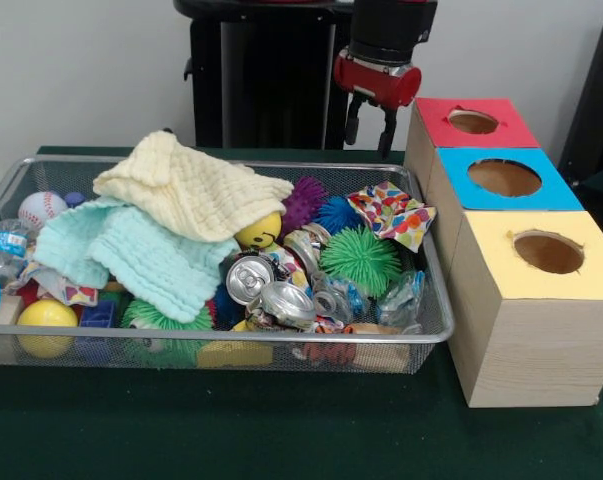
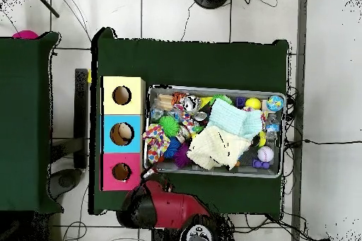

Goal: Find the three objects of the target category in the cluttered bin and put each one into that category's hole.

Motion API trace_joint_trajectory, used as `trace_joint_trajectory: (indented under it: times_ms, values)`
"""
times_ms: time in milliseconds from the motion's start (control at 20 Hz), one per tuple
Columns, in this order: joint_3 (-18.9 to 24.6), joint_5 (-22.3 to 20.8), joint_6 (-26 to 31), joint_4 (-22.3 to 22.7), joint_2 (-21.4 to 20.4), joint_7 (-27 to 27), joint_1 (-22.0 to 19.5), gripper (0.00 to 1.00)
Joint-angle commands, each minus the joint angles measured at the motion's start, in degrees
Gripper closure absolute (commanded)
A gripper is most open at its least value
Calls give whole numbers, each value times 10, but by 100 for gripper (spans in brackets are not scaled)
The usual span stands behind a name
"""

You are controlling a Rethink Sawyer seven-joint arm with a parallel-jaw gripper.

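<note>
My gripper (image 1: 371,128) hangs open and empty; the green spiky ball (image 1: 360,259) looks soft, probably squeezable across its middle.

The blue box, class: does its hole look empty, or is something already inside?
Not empty. Looking straight down, the blue box shows a pale object in its hole; what it is cannot be told. From the front only brown interior shows.

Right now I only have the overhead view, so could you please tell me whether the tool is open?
Observer: Yes, the tool hangs open and empty, near the bin's corner beside the red box.
Operator: Thank you. Is anything tucked beneath the yellow cloth?
Observer: A yellow smiley ball peeks out from under the yellow cloth, on the side facing the front camera.
</note>
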Motion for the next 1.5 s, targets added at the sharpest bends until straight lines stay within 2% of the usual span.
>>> trace_joint_trajectory:
  times_ms: [50, 150, 400, 500, 750, 950, 1100, 1250, 1500]
  values:
    - [-19, -52, 41, -29, -15, -20, 39, 0]
    - [-13, -45, 61, -39, -28, -17, 35, 0]
    - [7, -44, 82, -61, -27, -12, 16, 0]
    - [11, -40, 100, -87, -18, -17, 16, 0]
    - [18, -19, 131, -155, 29, -9, 25, 0]
    - [8, 0, 110, -193, 61, 25, 46, 0]
    - [-17, 11, 156, -259, 97, 28, 74, 0]
    - [-17, 13, 187, -321, 137, 19, 81, 0]
    - [-17, 1, 217, -391, 181, 8, 95, 0]
